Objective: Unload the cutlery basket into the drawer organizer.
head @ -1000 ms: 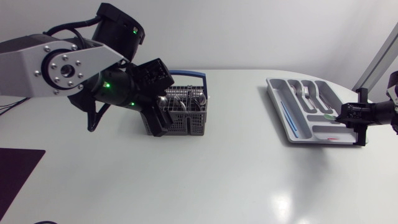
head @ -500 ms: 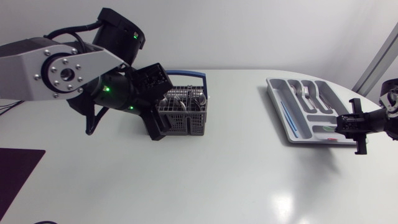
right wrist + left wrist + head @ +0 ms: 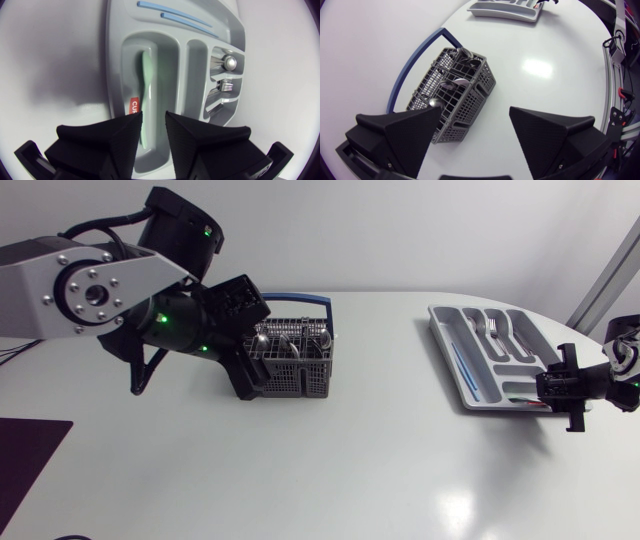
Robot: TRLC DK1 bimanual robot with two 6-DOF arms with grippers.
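Left pincer [image 3: 475,111], jaws spread wide, hangs beside the cutlery basket [image 3: 452,92], one finger close to its mesh wall. Across the surface [image 3: 570,90], the right pincer [image 3: 154,119], narrowly parted, hovers over a pale green utensil [image 3: 146,75] lying in the drawer organizer [image 3: 114,60], having lowered toward it within the last second.
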